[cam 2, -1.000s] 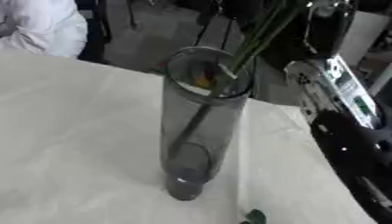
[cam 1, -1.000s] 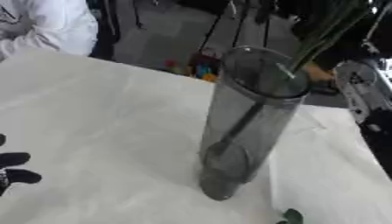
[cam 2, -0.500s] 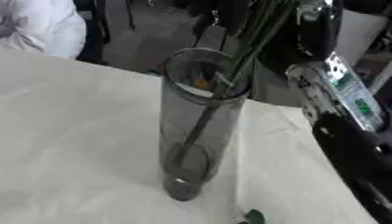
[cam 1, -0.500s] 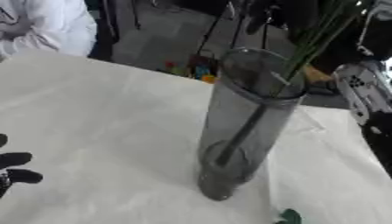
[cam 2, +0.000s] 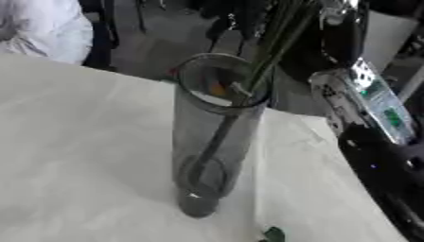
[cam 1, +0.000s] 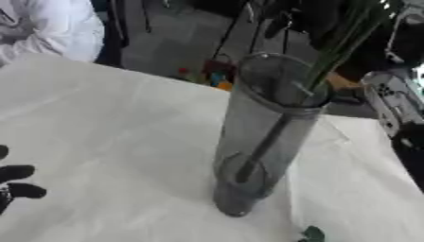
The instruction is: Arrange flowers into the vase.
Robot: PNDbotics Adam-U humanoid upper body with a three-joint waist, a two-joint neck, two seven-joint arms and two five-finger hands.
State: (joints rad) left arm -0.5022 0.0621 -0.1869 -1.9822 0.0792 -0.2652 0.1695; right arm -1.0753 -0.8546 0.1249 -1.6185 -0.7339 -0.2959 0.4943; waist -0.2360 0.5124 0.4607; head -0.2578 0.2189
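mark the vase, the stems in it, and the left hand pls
tall smoky glass vase [cam 1: 248,142], left eye view, mid wall
green flower stems [cam 2: 278,45], right eye view, stalks above the rim
black left hand [cam 1: 15,182], left eye view, finger at lower left edge

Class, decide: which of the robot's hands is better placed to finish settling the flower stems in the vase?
Probably the right. Its arm rises beside the vase, near the green stems leaning from its mouth. The left hand rests at the table's lower left edge, well away.
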